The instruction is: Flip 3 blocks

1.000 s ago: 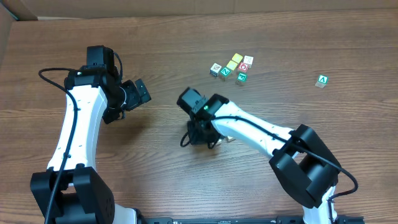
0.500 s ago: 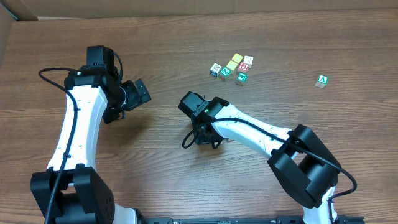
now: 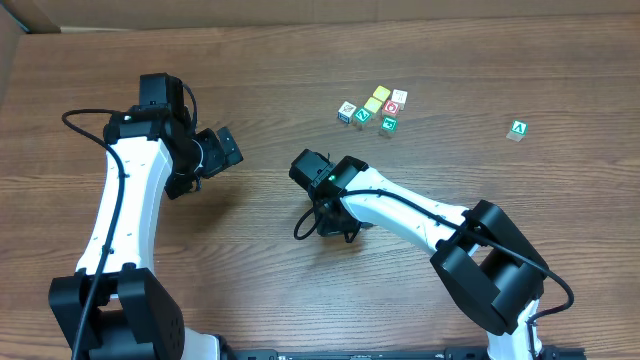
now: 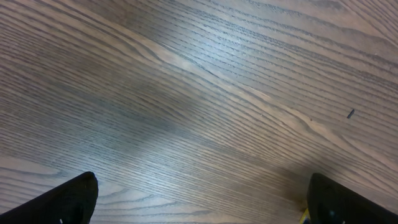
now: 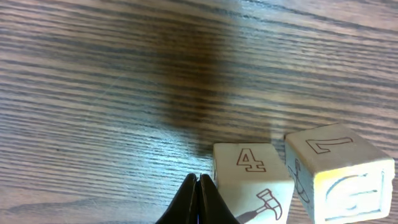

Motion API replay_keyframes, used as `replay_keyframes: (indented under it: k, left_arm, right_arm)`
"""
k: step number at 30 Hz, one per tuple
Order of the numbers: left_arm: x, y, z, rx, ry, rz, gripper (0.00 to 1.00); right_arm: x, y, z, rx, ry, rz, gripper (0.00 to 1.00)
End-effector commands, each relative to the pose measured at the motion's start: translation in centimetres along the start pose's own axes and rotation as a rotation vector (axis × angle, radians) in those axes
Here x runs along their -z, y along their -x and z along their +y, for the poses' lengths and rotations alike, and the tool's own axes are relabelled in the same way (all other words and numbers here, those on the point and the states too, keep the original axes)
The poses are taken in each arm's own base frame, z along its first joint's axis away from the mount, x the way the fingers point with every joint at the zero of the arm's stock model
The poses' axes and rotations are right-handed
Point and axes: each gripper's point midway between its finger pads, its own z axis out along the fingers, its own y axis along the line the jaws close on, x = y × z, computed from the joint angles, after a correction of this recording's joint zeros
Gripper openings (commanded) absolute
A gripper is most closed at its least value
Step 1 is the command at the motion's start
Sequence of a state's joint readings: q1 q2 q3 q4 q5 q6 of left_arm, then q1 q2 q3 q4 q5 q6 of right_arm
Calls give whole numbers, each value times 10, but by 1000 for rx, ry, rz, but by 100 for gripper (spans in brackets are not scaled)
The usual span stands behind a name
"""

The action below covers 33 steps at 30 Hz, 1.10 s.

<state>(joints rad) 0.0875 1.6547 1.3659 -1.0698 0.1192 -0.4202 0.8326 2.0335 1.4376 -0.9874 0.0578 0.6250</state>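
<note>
Two blocks [image 5: 252, 180] sit on the table [image 5: 93, 93] just beside my right hand [image 5: 199, 200], its fingers pressed together. My left hand [image 4: 202, 208] gapes, empty. They're probably light, hard wood, so I'd pinch opposite flat faces.

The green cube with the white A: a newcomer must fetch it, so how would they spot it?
On the wooden table, find the huddle of small cubes toward the far side. Well to its right, one green cube sits alone, its top showing a white A.
</note>
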Motion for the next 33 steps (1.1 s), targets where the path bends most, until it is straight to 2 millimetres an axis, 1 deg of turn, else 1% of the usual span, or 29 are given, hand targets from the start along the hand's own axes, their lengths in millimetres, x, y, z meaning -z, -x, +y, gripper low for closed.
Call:
replay_keyframes:
  k: [1,8,11,17,22,30,33]
  left_arm:
    - [1,3,-1,18,-5,-4,100]
    - [1,3,-1,17,-5,-4,100]
    - [1,3,-1,17,-5,-4,100]
    - [1,3,-1,18,-5,-4,100]
    - [1,3,-1,17,-5,-4,100]
    - [1,3,-1,17,-5,-4,100]
    - [1,3,-1,17,-5,-3,100]
  right_arm:
    - [6,3,-5,-9,-10,-25,4]
    - [5,0,-7,9,-19,-14,4]
    - [5,0,-7,79,-21,-12,4]
    - [5,0,-8,103,-22,-12,4]
    - [5,-2,-9,186,-26,-5,6]
    - [6,-3,-13,183,-41,5,8]
    - [6,-4,-12,182,-31,12,7]
